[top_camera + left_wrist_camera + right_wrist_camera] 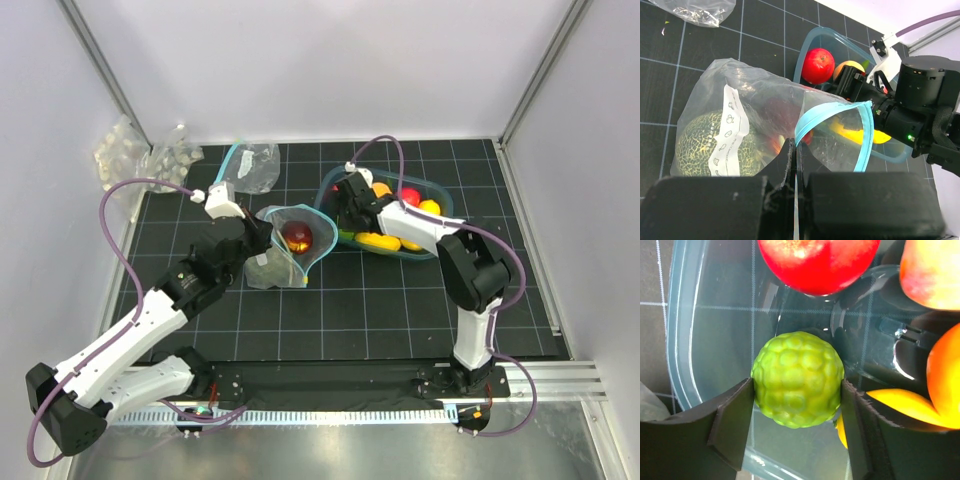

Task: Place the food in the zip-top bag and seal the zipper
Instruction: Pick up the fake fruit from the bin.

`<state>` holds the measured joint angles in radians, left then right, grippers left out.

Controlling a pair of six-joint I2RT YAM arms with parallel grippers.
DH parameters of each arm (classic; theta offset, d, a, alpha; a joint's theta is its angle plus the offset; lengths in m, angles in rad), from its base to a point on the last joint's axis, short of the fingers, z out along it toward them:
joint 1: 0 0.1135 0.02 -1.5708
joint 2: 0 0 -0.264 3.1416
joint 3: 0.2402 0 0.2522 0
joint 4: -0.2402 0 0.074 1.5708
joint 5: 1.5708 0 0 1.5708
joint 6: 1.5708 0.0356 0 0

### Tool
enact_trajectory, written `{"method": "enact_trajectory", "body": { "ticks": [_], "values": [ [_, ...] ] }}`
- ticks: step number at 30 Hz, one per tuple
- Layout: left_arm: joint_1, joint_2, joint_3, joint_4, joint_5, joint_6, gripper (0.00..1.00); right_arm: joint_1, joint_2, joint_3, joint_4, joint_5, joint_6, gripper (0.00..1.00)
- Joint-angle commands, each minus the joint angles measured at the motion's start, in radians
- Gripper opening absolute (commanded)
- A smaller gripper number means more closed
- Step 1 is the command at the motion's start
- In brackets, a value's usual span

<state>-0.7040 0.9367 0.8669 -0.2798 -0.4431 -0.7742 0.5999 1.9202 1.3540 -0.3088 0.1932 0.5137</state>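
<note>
Packs of white lumps (120,150) sit well off to the left of the left jaws, not task stuff.

Left jaws are pressed together, pinching the zipper (830,112) at the mouth edge of the zip-top bag (740,100). The teal strip comes out from between the jaws and loops open ahead and to their right, so the mouth is held agape. The bag body lies ahead-left of the jaws on the worktop (400,310). The melon (705,145) is at the closed end and a red ball (297,236) is nearer the mouth.

The bag is thin soft film, looks slippery, and would likely sag and fold shut if dropped. The teal strip is the stiffer part, so that is the place to hold; bare film would probably slide out. The melon probably weights the bag in place.

Right jaws are closed onto the green ball (797,377), pads touching both flanks, down inside the clear tub (680,340). Cannot tell if the ball is off the tub floor. The tub wall is just left of the jaws. Beyond their tips is a red fruit (817,260), and to their right an orange (945,375) and what looks like a banana (900,407).

The green ball is bumpy and looks light and firm. The bumps should help grip, but it is round, so the hold belongs across the widest middle, as it is now.
</note>
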Motion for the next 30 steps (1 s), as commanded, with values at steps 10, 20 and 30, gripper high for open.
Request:
{"method": "enact_trajectory", "body": {
  "ticks": [10, 20, 30],
  "values": [
    [0.008, 0.004, 0.000, 0.060, 0.006, 0.009, 0.00, -0.003, -0.417, -0.257, 0.227, 0.063, 0.016, 0.49],
    [0.008, 0.002, 0.000, 0.059, 0.009, 0.010, 0.00, 0.046, -0.825, -0.641, 0.710, -0.020, -0.092, 0.43],
    [0.006, 0.010, 0.000, 0.060, 0.014, 0.009, 0.00, 0.247, -0.928, -0.717, 0.896, -0.164, -0.302, 0.42]
  ]
}}
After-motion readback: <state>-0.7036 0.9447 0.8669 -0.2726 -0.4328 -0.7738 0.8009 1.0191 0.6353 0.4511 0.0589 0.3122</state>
